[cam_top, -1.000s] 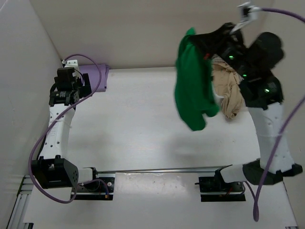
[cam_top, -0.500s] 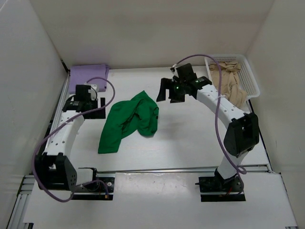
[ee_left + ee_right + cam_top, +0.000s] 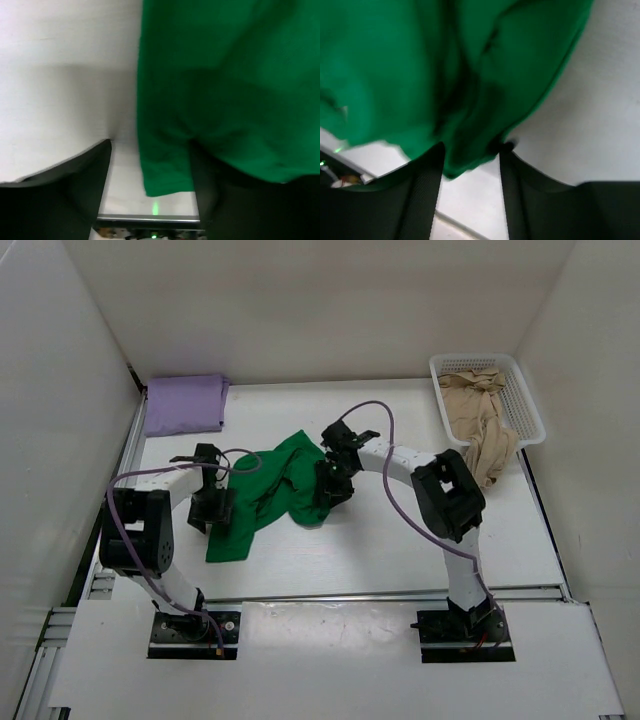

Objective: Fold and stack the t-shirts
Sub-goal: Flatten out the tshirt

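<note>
Green cloth fills most of both wrist views: the green t-shirt [image 3: 268,498] lies crumpled on the white tabletop [image 3: 400,550], stretched between the two sets of jaws. The left jaws are down at its left edge. In the left wrist view they stand spread, one dark finger [image 3: 65,200] on bare tabletop outside the cloth, the other under or against the shirt's [image 3: 225,90] edge, with a strip of that edge and a gap of white surface between them.

The right jaws are down at the bunched right side of the same shirt. In the right wrist view they stand partly apart, a thick fold of the shirt [image 3: 470,100] filling the space between the fingers [image 3: 420,200]. Whether they pinch it or only bracket it I cannot tell.

Beyond the left jaws and well apart from them, the lavender t-shirt [image 3: 185,403] lies folded flat. Well apart from the right jaws, on their outer side, stands a white mesh basket [image 3: 528,400] with the tan t-shirt [image 3: 470,405] heaped in it, part of it spilling over the near rim.
</note>
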`<state>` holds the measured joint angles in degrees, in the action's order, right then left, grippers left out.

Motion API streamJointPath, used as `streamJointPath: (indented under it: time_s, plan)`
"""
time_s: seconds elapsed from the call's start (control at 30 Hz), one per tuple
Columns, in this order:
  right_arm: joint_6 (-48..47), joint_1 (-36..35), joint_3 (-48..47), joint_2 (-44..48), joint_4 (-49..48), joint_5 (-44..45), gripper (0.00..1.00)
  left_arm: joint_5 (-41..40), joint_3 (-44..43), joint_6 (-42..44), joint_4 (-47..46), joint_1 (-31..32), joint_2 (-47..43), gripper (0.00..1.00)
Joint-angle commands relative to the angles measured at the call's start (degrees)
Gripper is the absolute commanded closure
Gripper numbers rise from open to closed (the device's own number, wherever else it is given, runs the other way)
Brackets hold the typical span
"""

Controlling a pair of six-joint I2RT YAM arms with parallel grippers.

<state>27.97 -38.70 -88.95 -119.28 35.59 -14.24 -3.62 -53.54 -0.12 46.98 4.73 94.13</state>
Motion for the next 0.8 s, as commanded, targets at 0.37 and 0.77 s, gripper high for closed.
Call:
streamJointPath:
  time_s: [0.37, 0.77]
  plan:
    - [2.4, 19.3, 11.7, 23.0, -0.5, 5.4, 1.0, -10.7, -14.3, 0.1, -1.5, -2.4, -11.6, 0.9]
    - [-4.9, 32.3, 1.0, 41.3, 12.9, 6.8, 1.0, -14.8, -33.8, 0.1, 0.4, 3.5, -20.9, 0.9]
